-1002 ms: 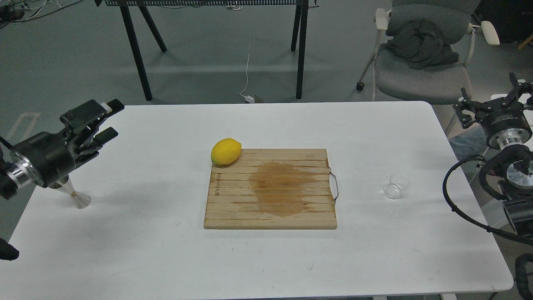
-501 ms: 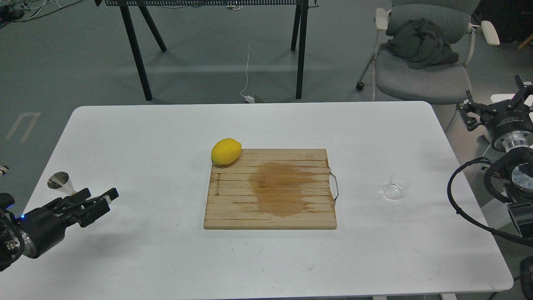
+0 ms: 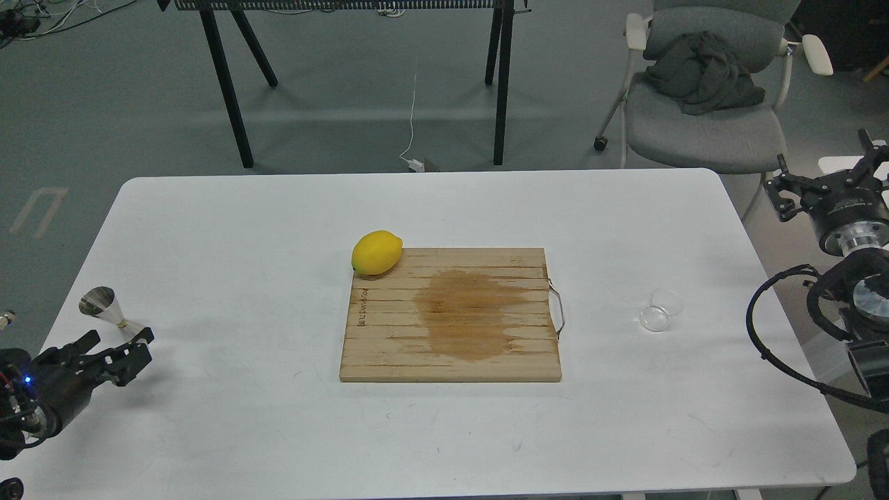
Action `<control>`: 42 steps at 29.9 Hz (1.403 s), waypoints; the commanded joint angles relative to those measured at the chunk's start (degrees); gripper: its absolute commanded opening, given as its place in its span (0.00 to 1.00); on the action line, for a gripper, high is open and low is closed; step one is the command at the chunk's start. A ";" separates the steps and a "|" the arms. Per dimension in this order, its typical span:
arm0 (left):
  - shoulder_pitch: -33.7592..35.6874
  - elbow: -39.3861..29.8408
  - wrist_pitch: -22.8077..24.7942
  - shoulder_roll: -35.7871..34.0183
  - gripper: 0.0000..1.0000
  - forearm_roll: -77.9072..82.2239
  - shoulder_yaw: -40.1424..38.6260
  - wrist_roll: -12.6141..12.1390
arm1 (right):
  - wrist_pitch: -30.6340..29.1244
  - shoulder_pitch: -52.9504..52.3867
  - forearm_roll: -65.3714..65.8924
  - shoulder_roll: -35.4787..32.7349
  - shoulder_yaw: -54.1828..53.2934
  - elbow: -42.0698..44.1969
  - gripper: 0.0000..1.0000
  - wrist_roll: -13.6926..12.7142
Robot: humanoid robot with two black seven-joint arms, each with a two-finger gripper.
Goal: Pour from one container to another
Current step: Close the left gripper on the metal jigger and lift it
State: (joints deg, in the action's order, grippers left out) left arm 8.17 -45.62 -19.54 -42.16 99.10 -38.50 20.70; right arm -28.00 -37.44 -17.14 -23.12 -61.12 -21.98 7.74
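Observation:
The small clear cup [image 3: 661, 310] stands on the white table [image 3: 278, 208], to the right of the cutting board. Near the table's left edge the steel jigger [image 3: 103, 306] shows slanted, wide mouth up-left, its lower cone partly behind my left gripper. My left gripper [image 3: 114, 345] sits low at the front left, just in front of the jigger, fingers apart and holding nothing. My right gripper [image 3: 823, 173] hangs beyond the table's right edge, well behind and right of the cup, fingers spread and empty.
A wooden cutting board [image 3: 451, 316] with a damp brown stain lies mid-table, a metal handle on its right side. A yellow lemon [image 3: 376, 252] rests at its back left corner. Behind the table are black table legs [image 3: 226, 83] and a grey chair [image 3: 701, 97].
My left arm has dropped from above the jigger to table height and moved to just in front of the jigger. The right gripper has drifted slightly right. Cup, lemon and board are unmoved.

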 commanded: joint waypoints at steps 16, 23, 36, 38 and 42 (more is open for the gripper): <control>9.41 17.93 -0.14 8.06 0.73 -0.48 3.08 5.23 | 0.00 0.00 0.00 0.18 0.04 0.01 1.00 0.26; 9.50 18.20 -1.20 7.80 0.55 -0.31 3.17 5.23 | 0.00 0.00 0.00 0.09 0.04 0.01 1.00 0.26; 9.14 19.96 -1.46 8.06 0.26 -0.22 3.52 5.32 | 0.00 0.00 0.00 0.09 0.21 -0.08 1.00 0.17; 9.14 19.87 -1.38 8.06 0.21 -0.22 3.52 5.32 | 0.00 0.08 0.00 0.09 0.13 -0.08 1.00 0.17; 9.14 19.87 -1.55 8.06 0.12 -0.22 4.39 6.02 | 0.00 0.00 0.00 0.09 0.22 -0.08 1.00 0.17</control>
State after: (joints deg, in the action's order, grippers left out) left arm 17.33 -25.70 -21.04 -34.11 98.88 -34.86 26.09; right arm -28.00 -37.40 -17.14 -23.03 -60.92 -22.06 7.91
